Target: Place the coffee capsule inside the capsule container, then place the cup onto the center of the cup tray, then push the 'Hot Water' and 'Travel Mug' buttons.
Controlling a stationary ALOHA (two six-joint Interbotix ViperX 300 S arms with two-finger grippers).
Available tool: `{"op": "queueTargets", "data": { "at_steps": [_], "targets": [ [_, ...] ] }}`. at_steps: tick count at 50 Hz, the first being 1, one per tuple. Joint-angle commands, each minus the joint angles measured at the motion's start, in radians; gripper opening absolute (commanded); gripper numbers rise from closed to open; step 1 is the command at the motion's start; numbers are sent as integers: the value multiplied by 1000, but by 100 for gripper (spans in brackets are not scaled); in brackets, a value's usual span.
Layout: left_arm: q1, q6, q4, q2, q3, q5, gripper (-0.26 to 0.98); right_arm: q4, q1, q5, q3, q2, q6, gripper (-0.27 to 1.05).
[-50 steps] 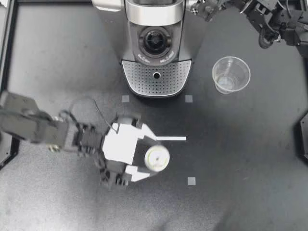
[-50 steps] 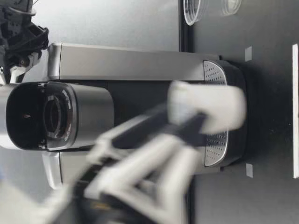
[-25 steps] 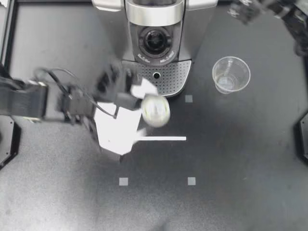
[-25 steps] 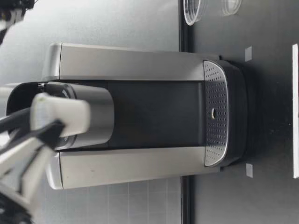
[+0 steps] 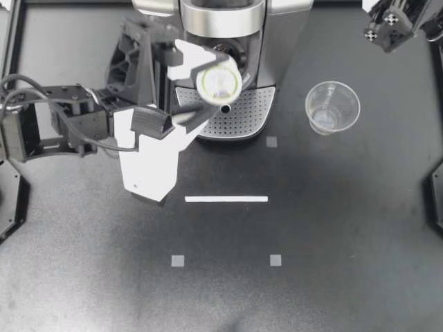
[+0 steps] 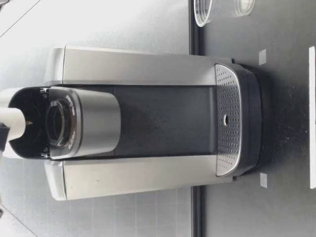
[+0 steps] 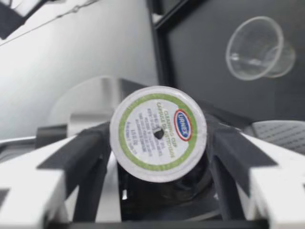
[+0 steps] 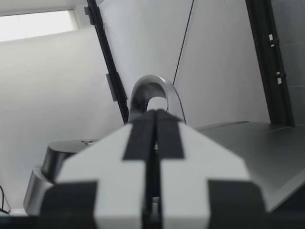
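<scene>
My left gripper [image 5: 208,83] is shut on the coffee capsule [image 5: 219,81], a white pod with a green-ringed foil lid. It holds the pod high over the front of the coffee machine's open capsule container [image 5: 228,54]. In the left wrist view both fingers [image 7: 90,157] press the capsule [image 7: 158,133] from two sides, with the dark container under it. In the low view the capsule's white body [image 6: 11,126] hangs just above the open container [image 6: 59,123]. The clear cup [image 5: 332,107] stands upright on the table beside the perforated cup tray [image 5: 242,117]. My right gripper [image 5: 391,24] is shut, at the far right corner.
The coffee machine [image 5: 221,21] fills the back middle of the table. A white tape strip [image 5: 226,199] and small grey square markers [image 5: 275,260] lie on the dark table in front of it. The right wrist view shows the machine's curved lid handle [image 8: 150,93] ahead of the gripper.
My left gripper has lifted the capsule off the table and carried it back and up over the machine's container. My right arm has drawn away toward the far right corner.
</scene>
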Motion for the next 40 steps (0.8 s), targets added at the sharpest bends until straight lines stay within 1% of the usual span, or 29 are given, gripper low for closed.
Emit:
{"op": "queueTargets", "data": {
  "at_steps": [1, 9, 16, 21, 34, 40],
  "targets": [
    [3, -31, 44, -11, -3, -6, 52, -2, -6, -11, -11, -14, -2, 11],
    [3, -107, 112, -8, 29, -6, 52, -2, -6, -9, -9, -14, -2, 11],
    [8, -160, 144, -6, 52, -9, 52, -2, -6, -11, -9, -14, 0, 11],
    [20, -179, 153, -6, 63, -18, 52, -2, -6, -11, -9, -12, 0, 11],
    [58, -187, 153, -5, 86, -75, 52, -2, -6, -11, -8, -11, 2, 11],
    [67, -190, 155, -3, 94, -86, 52, -2, -6, -11, -8, -9, 0, 11]
  ]
}}
